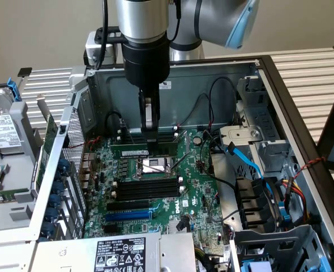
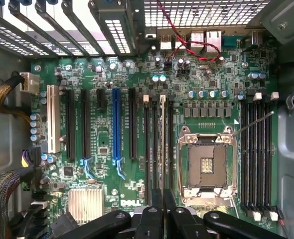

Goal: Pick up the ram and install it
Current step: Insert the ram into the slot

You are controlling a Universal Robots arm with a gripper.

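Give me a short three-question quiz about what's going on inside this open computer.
1. True or false: the gripper is closed on the green memory stick.
2. The square metal-framed socket is: A) bare, B) under a fan, C) under a sticker.
3. Fill in: one long slot is neither black nor white; it is ____.
Key: 1 true; 2 A; 3 blue.

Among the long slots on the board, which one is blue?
The expansion slot standing between two black slots; the rest are black too, save one white slot.
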